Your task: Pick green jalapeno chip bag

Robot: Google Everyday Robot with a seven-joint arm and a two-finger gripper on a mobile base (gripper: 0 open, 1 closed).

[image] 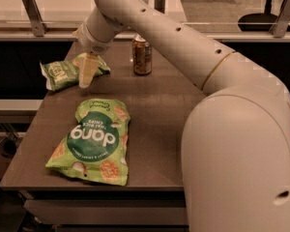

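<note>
The green jalapeno chip bag (pixel 62 74) is a small crinkled light-green bag lying at the far left of the dark table (pixel 159 115). My gripper (pixel 85 81) hangs point-down from the white arm, over the right end of that bag. It covers part of the bag's right side. I cannot see whether it touches the bag.
A larger bright green "dang" bag (pixel 93 140) lies flat at the front left of the table. A brown drink can (pixel 142 56) stands upright behind the middle, right of the gripper. My arm's big white body (pixel 237 153) fills the right side. A rail (pixel 34 13) runs behind the table.
</note>
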